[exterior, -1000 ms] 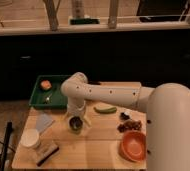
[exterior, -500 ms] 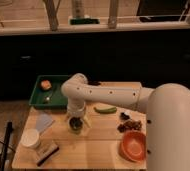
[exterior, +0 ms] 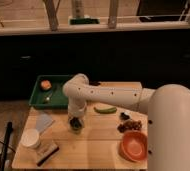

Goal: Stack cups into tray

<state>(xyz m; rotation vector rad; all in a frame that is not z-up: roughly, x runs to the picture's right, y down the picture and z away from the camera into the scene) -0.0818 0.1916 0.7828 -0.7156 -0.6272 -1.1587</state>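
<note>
Camera view | my gripper (exterior: 76, 120) sat over cup (exterior: 76, 125), grip state unreadable | tray (exterior: 38, 102) at 11 o'clock, stacking target

I read this as a staged test area inside an office-type building, not a home kitchen. My arm reaches over a small light wooden table (exterior: 93, 145) set out with mixed props: a dark green tray (exterior: 38, 100) at ten o'clock, an orange bowl (exterior: 134, 146) at five o'clock, a white cup (exterior: 30, 138) at eight o'clock, a green curved item (exterior: 105, 109) near the centre. The gripper (exterior: 76, 121) hangs low over the tabletop just left of centre. Behind the table, at twelve o'clock, runs a dark low wall (exterior: 113, 55) topped by a pale ledge (exterior: 88, 27), with slanted light-coloured railing posts (exterior: 52, 15) above it.
</note>
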